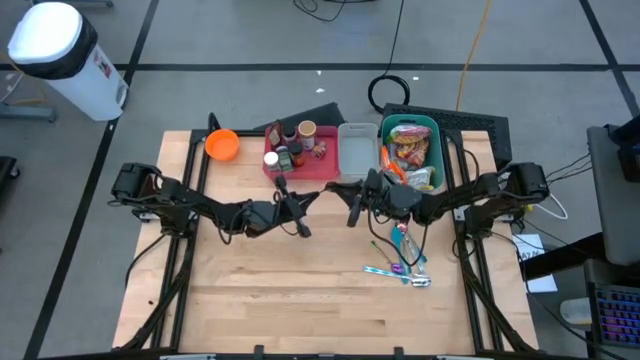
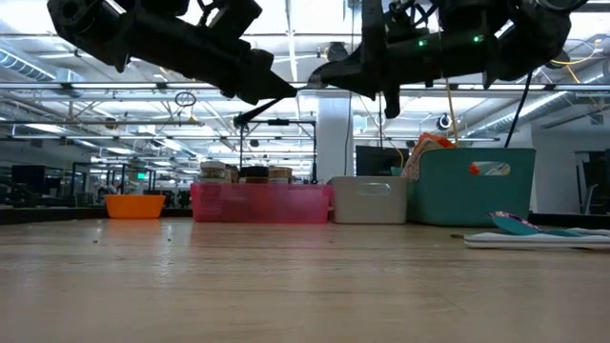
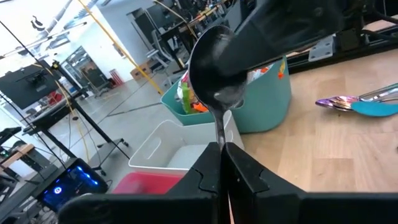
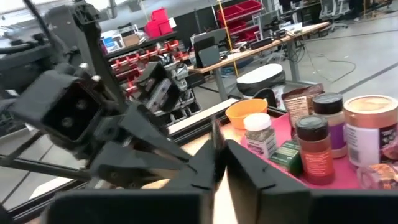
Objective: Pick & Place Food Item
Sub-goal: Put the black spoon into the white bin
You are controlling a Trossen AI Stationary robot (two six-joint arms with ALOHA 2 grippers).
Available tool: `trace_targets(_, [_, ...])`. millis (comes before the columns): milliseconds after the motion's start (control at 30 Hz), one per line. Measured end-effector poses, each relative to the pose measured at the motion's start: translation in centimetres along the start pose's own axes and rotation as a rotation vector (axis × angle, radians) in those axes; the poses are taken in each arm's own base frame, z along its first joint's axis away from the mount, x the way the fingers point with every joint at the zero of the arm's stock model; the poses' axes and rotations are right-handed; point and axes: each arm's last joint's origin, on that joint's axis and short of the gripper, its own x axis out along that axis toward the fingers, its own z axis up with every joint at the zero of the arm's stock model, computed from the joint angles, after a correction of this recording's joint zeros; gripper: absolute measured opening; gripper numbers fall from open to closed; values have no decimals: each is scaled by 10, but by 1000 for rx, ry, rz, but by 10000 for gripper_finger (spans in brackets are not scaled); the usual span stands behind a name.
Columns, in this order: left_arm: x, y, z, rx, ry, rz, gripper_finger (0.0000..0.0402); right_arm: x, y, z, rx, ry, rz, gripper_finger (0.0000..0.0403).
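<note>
A metal spoon (image 3: 214, 74) hangs in the air over the table's middle, between my two grippers. My left gripper (image 3: 222, 149) is shut on its handle, and my right gripper (image 4: 219, 146) meets it from the other side at the bowl end. In the high view the two grippers, left (image 1: 298, 207) and right (image 1: 352, 200), stand tip to tip. Food packets (image 1: 410, 150) lie in a teal bin (image 1: 432, 128) at the far right; no gripper touches them. My left gripper pinches the spoon's thin handle (image 3: 220, 134) between its two fingers, which reach about level from the table's left and lie along the handle. The spoon is lifted clear, its bowl pointing away from the fingers. My right gripper comes about level from the table's right, and one dark finger (image 3: 280, 31) lies against the spoon's bowl (image 3: 236, 53). In its own wrist view a thin edge (image 4: 215, 134) stands between the nearly shut fingers. The far side of the bowl is hidden.
Along the far edge stand an orange bowl (image 1: 222, 145), a pink tray of spice jars (image 1: 295, 150) and a white bin (image 1: 357, 150). Several utensils (image 1: 400, 262) lie on the wood at the right. The near half of the table is bare wood (image 1: 280, 300).
</note>
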Motion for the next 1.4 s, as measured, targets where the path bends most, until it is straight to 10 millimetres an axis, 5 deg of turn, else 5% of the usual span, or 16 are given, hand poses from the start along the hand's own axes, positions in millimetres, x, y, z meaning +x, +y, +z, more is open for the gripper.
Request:
trace_targets(200, [0, -1, 0, -32, -14, -35, 33, 0, 0, 0, -10, 7, 10, 13])
trace_targets(500, [-3, -4, 0, -169, 93, -83, 185, -1, -2, 0, -86, 45, 7, 3])
trace_targets(800, [-16, 8, 23, -183, 287, -270, 312, -5, -37, 47, -146, 33, -131, 2])
trace_targets(1033, [-15, 7, 21, -198, 290, -282, 339, 3, -66, 114, -274, 238, -355, 1])
trace_targets(1167, [-10, 5, 13, -194, 329, -288, 339, 9, -81, 148, -339, 351, -340, 1])
trace_targets(1400, [-4, 7, 7, -210, 359, -272, 340, 19, -112, 146, -421, 528, -334, 1])
